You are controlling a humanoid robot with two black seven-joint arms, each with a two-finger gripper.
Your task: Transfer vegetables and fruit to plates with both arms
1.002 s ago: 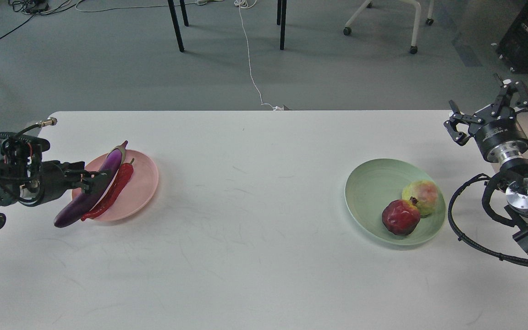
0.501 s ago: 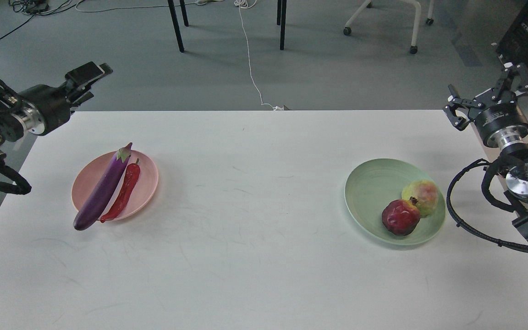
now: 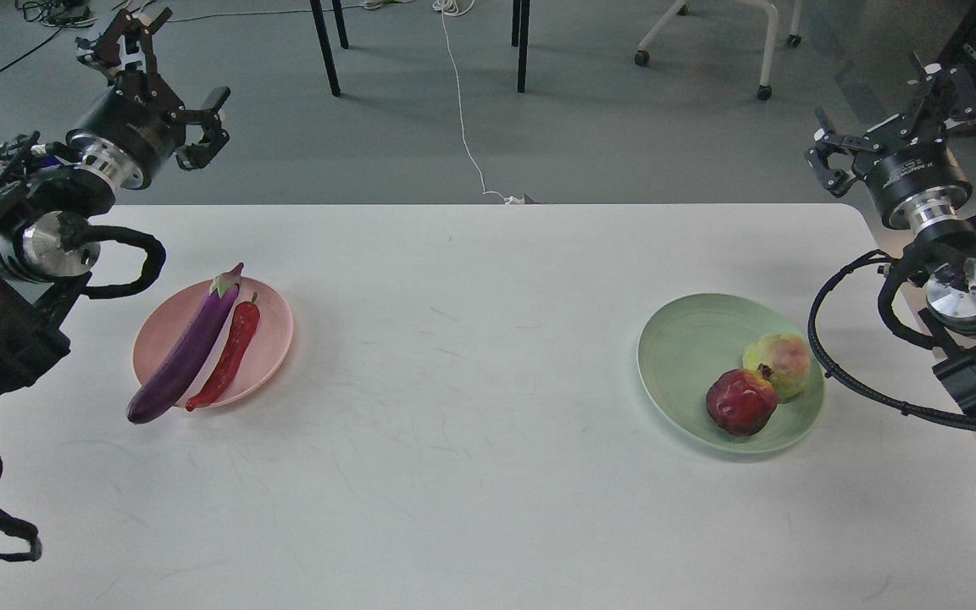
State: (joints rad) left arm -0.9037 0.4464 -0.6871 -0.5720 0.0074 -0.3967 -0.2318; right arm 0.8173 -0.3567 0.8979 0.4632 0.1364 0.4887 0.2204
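Both the left pincer (image 3: 168, 72) and right pincer (image 3: 890, 110) hang released, gaping wide (touching nothing).

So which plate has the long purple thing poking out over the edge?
The pink plate on the left. Its eggplant hangs past the rim, beside the red chili. The green plate holds only two round fruits, fully inside.

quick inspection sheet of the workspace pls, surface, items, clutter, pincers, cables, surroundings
surface: white table, faint scuffs.
job's things: eggplant and chili on pink plate, eggplant tip overhanging; pomegranate touching yellow-green fruit on green plate.
clutter: nothing seen.
grippers: left pincer and right pincer open, empty, raised past the table's far corners.
cables: black loops on both arms; white cord on floor.
surroundings: grey floor, black legs, wheeled chair.
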